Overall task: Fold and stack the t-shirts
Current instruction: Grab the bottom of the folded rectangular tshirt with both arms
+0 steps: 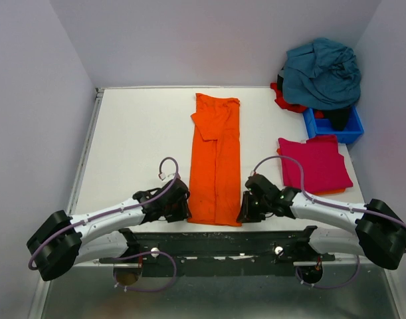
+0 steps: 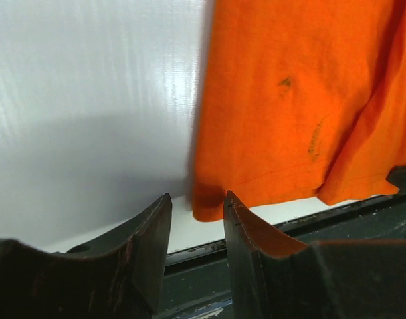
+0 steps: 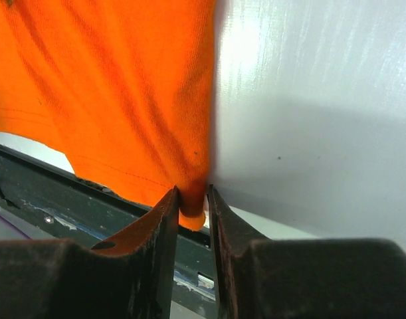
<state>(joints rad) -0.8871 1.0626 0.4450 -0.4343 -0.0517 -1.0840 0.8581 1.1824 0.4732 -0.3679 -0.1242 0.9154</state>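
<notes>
An orange t-shirt (image 1: pixel 216 159) lies folded into a long strip down the middle of the white table. My left gripper (image 1: pixel 183 211) is open at its near left corner; in the left wrist view the hem corner (image 2: pixel 212 203) sits just beyond the gap between the two fingers. My right gripper (image 1: pixel 245 214) is shut on the shirt's near right corner (image 3: pixel 193 206). A folded magenta-red t-shirt (image 1: pixel 314 164) lies flat at the right. A teal-blue t-shirt (image 1: pixel 322 72) is heaped over a red one (image 1: pixel 286 100) at the back right.
A small blue plastic bin (image 1: pixel 335 125) stands under the teal heap at the back right. The black frame rail (image 1: pixel 216 242) runs along the table's near edge. Grey walls close in the table at the back and sides.
</notes>
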